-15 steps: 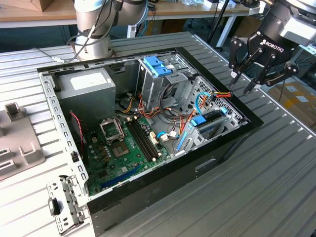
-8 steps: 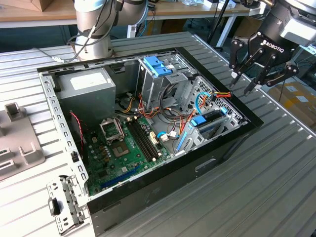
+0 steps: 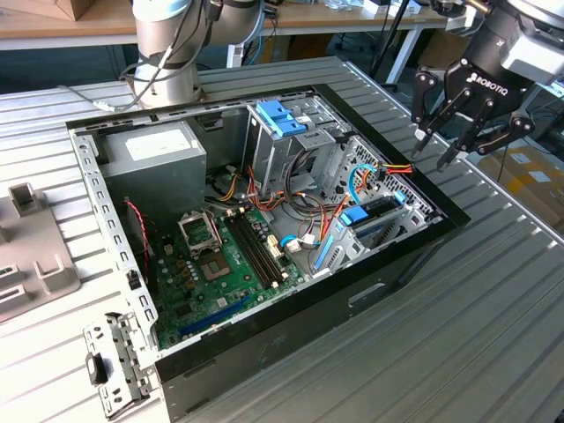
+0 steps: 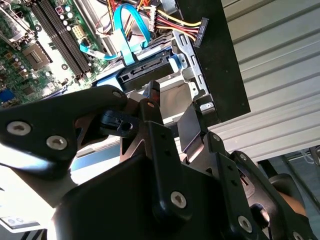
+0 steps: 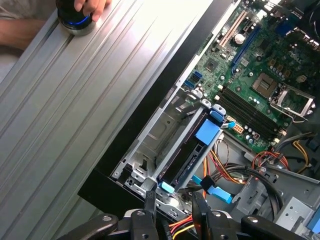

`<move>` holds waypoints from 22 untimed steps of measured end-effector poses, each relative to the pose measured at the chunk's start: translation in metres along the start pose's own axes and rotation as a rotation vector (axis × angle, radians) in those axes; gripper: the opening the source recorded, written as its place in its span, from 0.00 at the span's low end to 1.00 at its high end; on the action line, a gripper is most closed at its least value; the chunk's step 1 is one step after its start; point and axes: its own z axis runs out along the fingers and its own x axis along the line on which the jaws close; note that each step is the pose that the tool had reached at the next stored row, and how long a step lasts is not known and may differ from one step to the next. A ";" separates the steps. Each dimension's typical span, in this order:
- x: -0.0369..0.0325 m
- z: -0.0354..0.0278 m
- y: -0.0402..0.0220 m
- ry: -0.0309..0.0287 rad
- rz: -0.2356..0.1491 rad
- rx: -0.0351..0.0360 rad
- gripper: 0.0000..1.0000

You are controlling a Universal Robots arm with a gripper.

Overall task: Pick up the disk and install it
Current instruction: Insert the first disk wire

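The disk point(image 3: 377, 218) is a dark drive between bright blue rails. It lies in the metal bay at the corner of the open computer case point(image 3: 397, 264), on the exterior view's right. Its blue tab point(image 5: 207, 133) and dark body point(image 5: 187, 155) show in the first wrist view. Its connector end point(image 4: 142, 76) shows in the second wrist view. My gripper point(image 3: 432, 157) hangs above the case's rim, just beyond the bay and apart from the disk. It is open, with nothing between its fingertips point(image 5: 149, 199), and coloured cables lie below the gap.
A grey power supply point(image 3: 154, 150) and the green motherboard point(image 3: 220, 256) take up the case's other side. A paler blue latch point(image 3: 282, 117) tops the upper drive cage. A metal bracket point(image 3: 115, 366) lies on the ribbed table. A hand point(image 5: 87, 6) rests on a blue-lit knob.
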 end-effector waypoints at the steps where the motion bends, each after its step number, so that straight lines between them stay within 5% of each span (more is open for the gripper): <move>1: 0.0002 0.0002 -0.0003 0.0001 0.000 0.0000 0.42; 22: 0.0068 0.0065 -0.0099 0.0002 -0.001 -0.0001 0.42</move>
